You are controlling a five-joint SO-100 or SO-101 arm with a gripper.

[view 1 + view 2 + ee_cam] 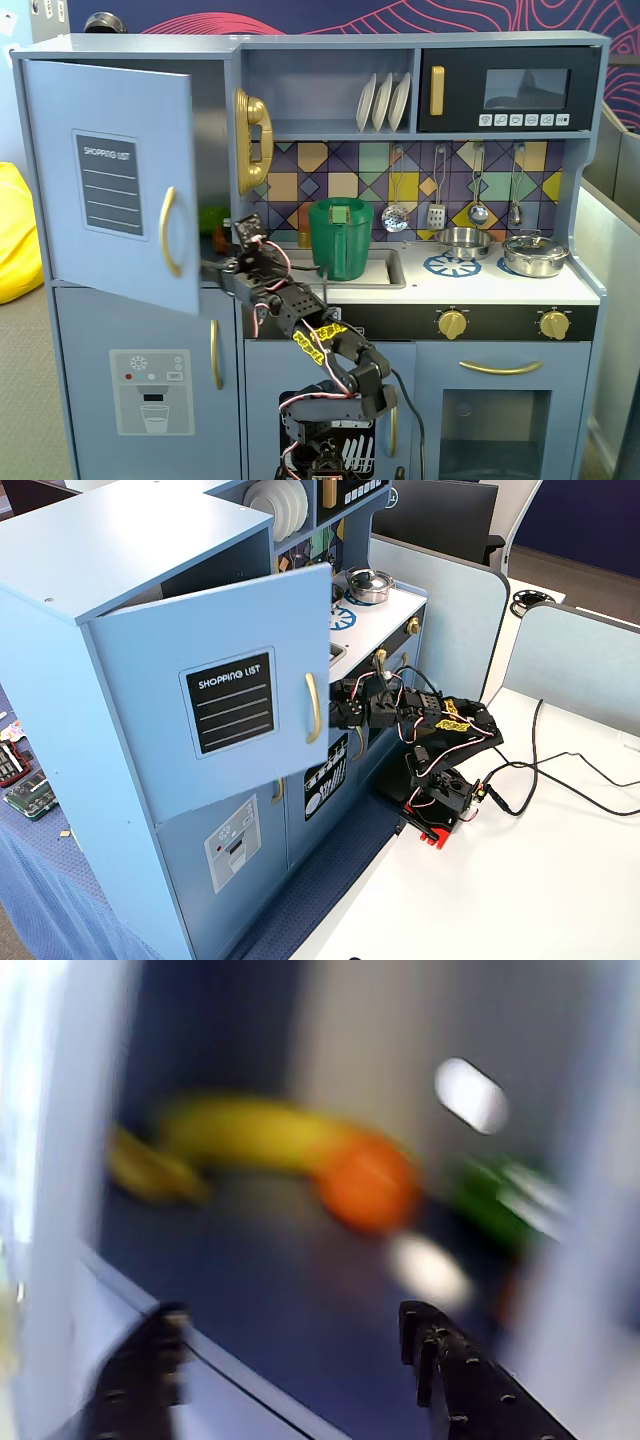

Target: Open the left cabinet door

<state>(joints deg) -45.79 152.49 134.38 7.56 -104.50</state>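
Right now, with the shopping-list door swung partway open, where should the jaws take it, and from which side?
Take the left cabinet door by its gold handle, mid-span, where the vertical curved bar bows off the panel and leaves a gap. Come from the door's front face, jaws horizontal across the bar. The gripper now sits behind the free edge, so it would likely need to swing around.

An office or lab setting is indicated: a toy play kitchen (130, 590) is set beside a white desk (560, 880), grey partition panels (440, 600) are seen around it, and loose cables (560, 770) are trailed across the desktop.
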